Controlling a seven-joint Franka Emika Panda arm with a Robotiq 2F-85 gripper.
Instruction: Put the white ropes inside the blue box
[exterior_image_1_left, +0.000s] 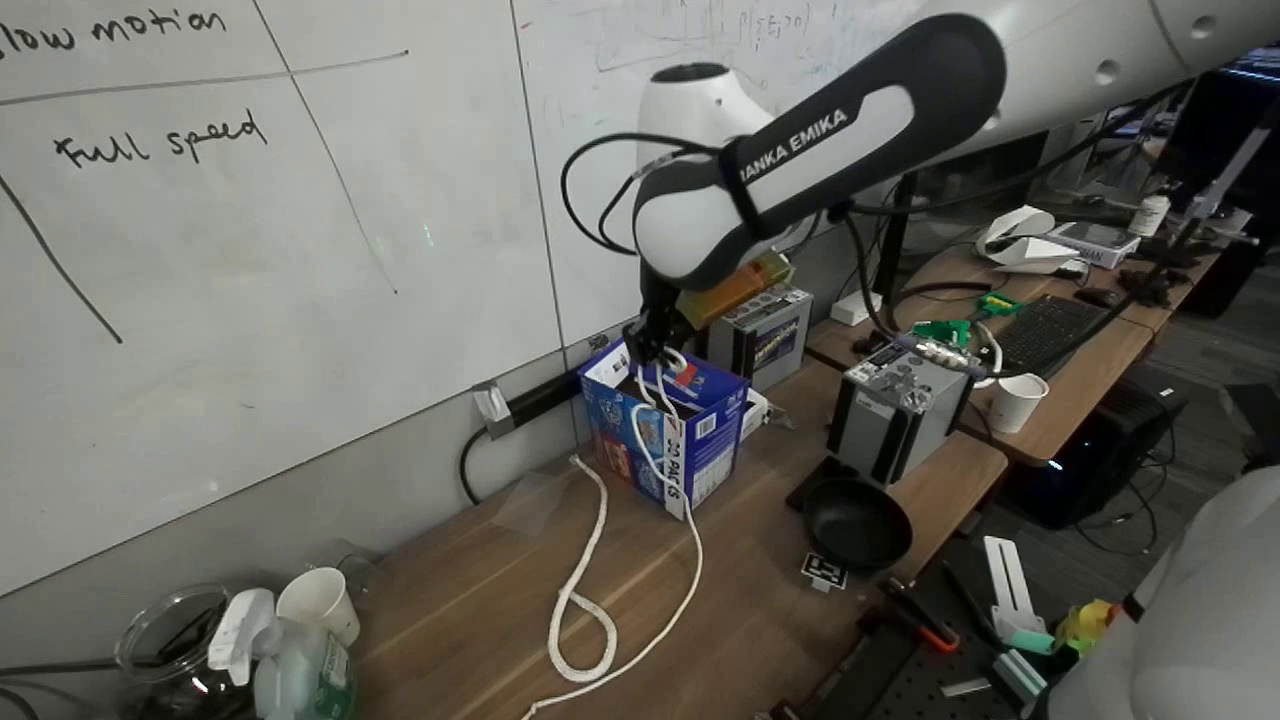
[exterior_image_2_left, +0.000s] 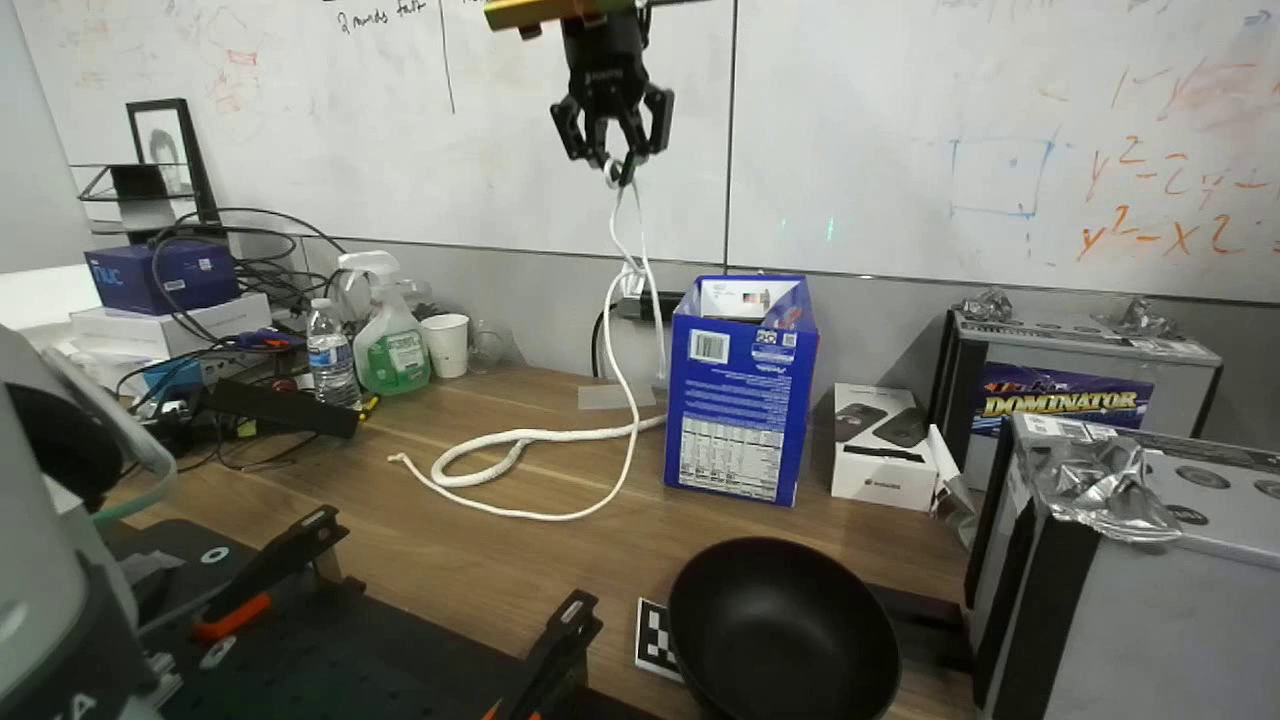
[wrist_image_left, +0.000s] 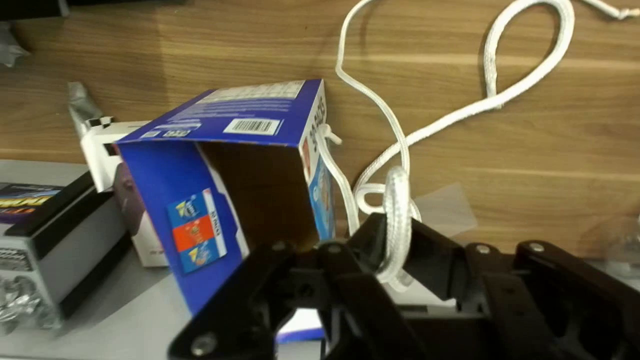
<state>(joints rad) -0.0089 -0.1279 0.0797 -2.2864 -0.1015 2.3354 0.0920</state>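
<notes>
The white ropes (exterior_image_1_left: 603, 500) form a loose loop on the table and rise to my gripper; they also show in an exterior view (exterior_image_2_left: 634, 425) and in the wrist view (wrist_image_left: 445, 120). My gripper (exterior_image_2_left: 619, 170) is shut on a doubled bight of rope, with strands hanging below. It is above the table, higher than the blue box (exterior_image_2_left: 735, 400) and beside it in that view. In an exterior view the gripper (exterior_image_1_left: 652, 345) overlaps the box's opening (exterior_image_1_left: 717, 415). In the wrist view the box (wrist_image_left: 255, 107) stands with its top open and dark inside; a knotted rope end is outside its side.
A black pan (exterior_image_2_left: 785, 640) stands in front of the box. Grey electronic units (exterior_image_1_left: 895, 420) and a white phone box (exterior_image_2_left: 880, 450) stand to one side. A spray bottle (exterior_image_2_left: 392, 340) and paper cup (exterior_image_2_left: 446, 345) stand further off. The whiteboard (exterior_image_1_left: 300, 250) rises behind.
</notes>
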